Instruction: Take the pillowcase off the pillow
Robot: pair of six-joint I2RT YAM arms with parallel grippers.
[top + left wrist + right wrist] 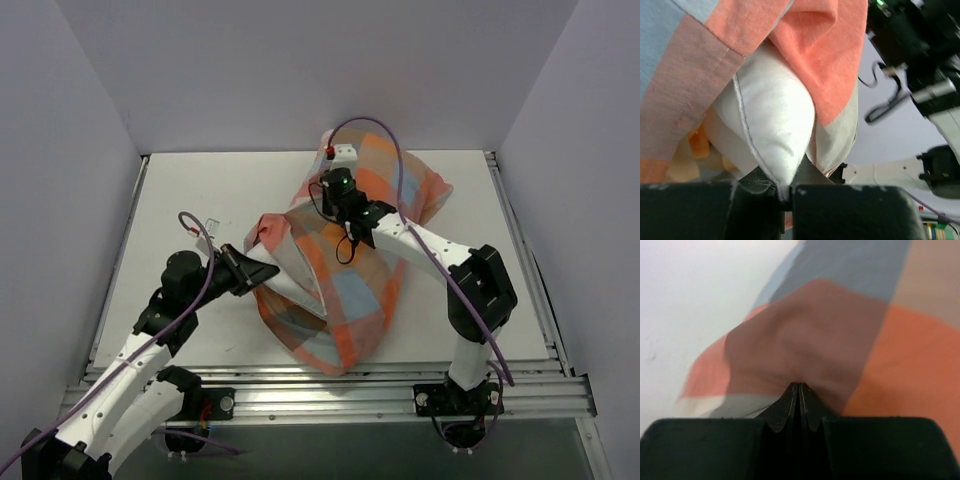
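Note:
The checked pillowcase (350,290) lies bunched in the middle of the table, with its open end turned toward my left arm. A white corner of the pillow (283,275) pokes out of that opening. My left gripper (268,270) is shut on this corner. In the left wrist view the pillow (775,115) tapers down into the left gripper (783,195), and the pillowcase (815,50) is folded back above it. My right gripper (325,195) sits on top of the bundle. In the right wrist view the right gripper (799,386) is shut on a raised fold of the pillowcase (810,340).
The white table (200,200) is boxed in by white walls at the back and both sides. Aluminium rails (400,385) run along the near edge by the arm bases. A purple cable (385,135) loops above the right wrist.

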